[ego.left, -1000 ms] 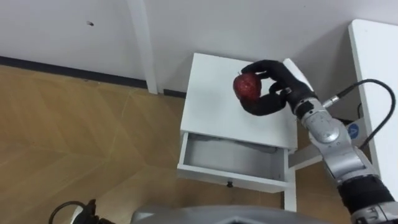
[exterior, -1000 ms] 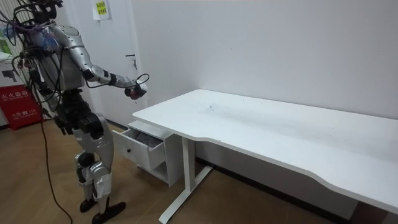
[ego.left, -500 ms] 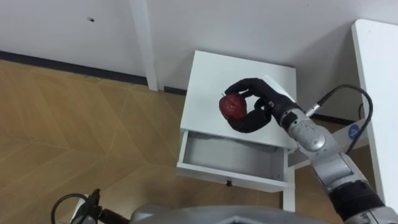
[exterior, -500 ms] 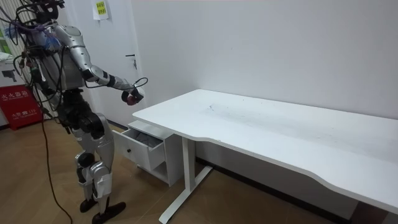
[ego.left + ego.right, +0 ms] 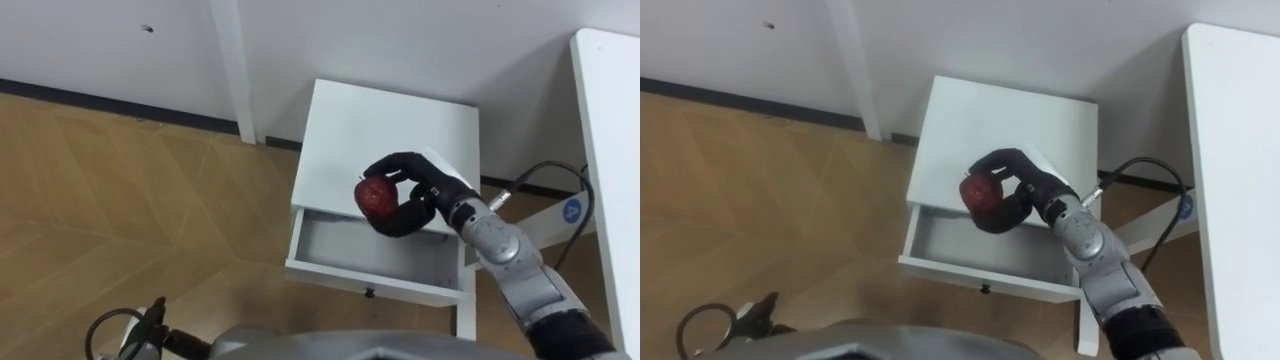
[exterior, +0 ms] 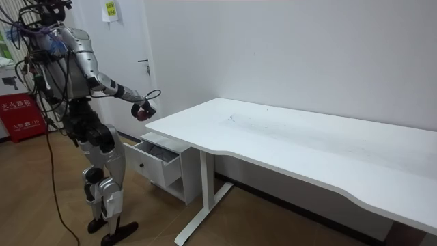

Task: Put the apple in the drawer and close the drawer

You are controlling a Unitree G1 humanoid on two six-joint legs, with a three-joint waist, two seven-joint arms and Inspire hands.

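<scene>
The black right hand (image 5: 428, 192) curls round the round red apple (image 5: 376, 196) above the front edge of the small white cabinet (image 5: 390, 120), over its open white drawer (image 5: 372, 281). A long white bench (image 5: 612, 150) stands close beside.

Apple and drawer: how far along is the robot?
Done: the drawer is open and the apple is picked up. In hand: the right robot hand grips the apple in the air near the drawer. Left: lower it in, release, push the drawer shut.

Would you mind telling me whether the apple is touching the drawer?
Apart. The room view shows the apple, held in the right hand, well above the open drawer.
</scene>
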